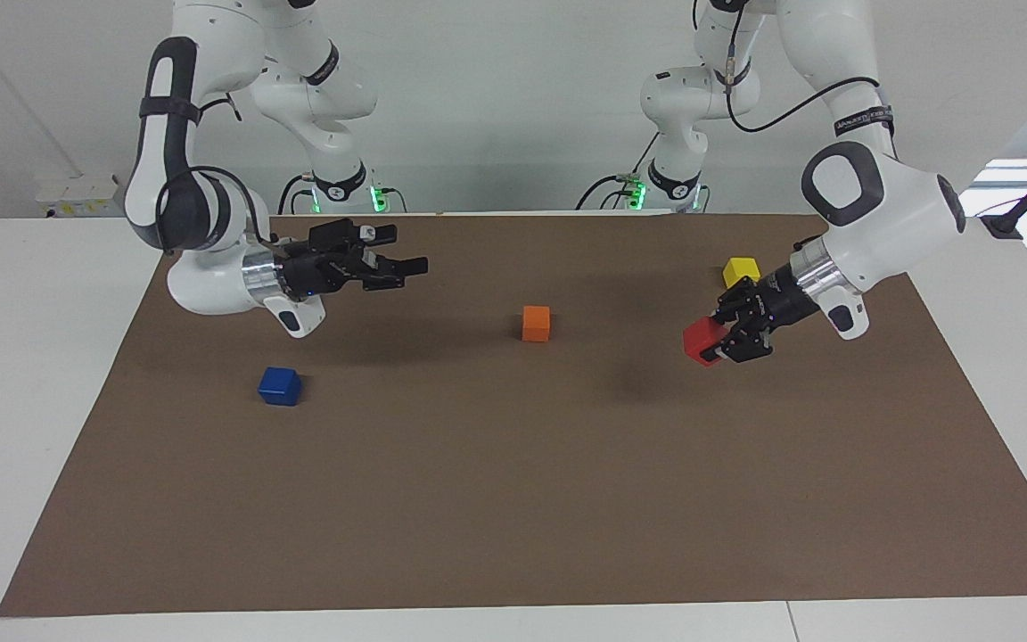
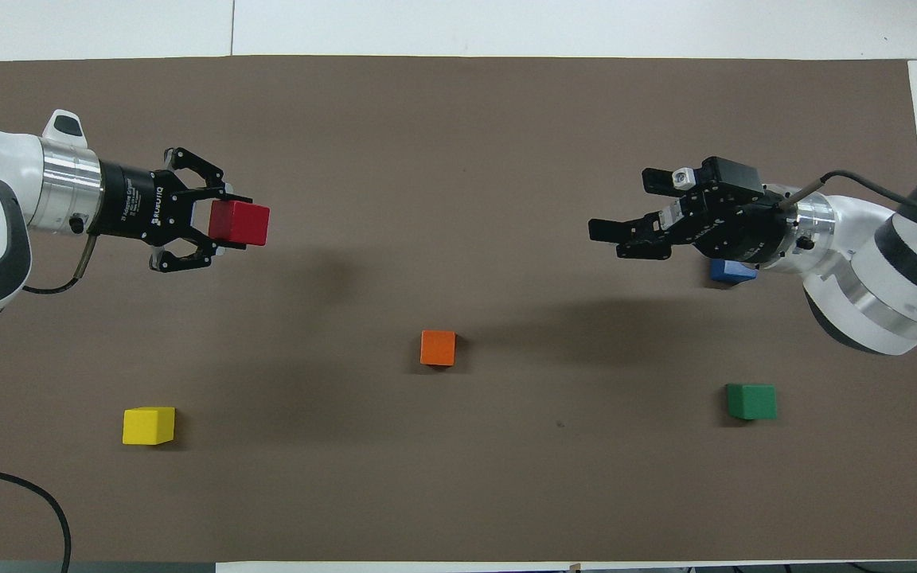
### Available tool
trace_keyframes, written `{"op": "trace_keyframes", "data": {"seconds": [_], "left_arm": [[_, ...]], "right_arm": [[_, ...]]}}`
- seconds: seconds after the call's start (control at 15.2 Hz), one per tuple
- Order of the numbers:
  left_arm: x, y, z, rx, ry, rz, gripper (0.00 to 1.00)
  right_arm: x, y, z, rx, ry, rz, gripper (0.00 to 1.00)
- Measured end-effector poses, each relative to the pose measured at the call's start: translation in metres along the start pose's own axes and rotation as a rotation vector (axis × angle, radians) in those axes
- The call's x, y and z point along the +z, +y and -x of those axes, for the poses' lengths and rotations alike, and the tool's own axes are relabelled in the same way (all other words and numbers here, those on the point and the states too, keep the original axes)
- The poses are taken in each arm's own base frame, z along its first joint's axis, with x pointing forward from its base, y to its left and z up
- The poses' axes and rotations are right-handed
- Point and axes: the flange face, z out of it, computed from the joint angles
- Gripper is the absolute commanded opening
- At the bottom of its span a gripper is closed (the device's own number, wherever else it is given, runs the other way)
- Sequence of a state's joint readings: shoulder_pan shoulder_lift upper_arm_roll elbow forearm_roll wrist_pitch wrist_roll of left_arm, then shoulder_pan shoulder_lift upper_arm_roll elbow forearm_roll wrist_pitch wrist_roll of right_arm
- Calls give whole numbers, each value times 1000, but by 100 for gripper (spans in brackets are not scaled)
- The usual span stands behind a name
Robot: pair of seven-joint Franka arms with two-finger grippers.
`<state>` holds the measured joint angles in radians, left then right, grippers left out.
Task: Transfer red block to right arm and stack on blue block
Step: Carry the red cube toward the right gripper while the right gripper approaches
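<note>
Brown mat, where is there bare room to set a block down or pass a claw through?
Bare: the whole strip farther from the robots than the blue block and orange block. Crowded: around the yellow block, where the left claw holds the red block.

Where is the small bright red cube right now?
The small bright red cube is clamped in the left gripper, held above the brown mat at the left arm's end of the table, over a spot near the yellow cube.
</note>
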<state>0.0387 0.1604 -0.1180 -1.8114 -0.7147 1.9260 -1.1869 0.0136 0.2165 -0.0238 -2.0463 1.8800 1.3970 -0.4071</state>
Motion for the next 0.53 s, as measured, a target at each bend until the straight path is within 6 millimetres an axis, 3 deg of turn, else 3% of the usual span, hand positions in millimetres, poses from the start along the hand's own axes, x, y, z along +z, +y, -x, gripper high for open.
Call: {"op": "trace_keyframes", "data": {"seconds": [0.26,0.53], "left_arm": [[-20,-1,42,-219,-139,65,0],[-7,-8,94,-378,-174,20,0]], "right_arm": [[21,19,-6,7,-16,-92,100],[35,43,-9,-14,-24,-100,100]]}}
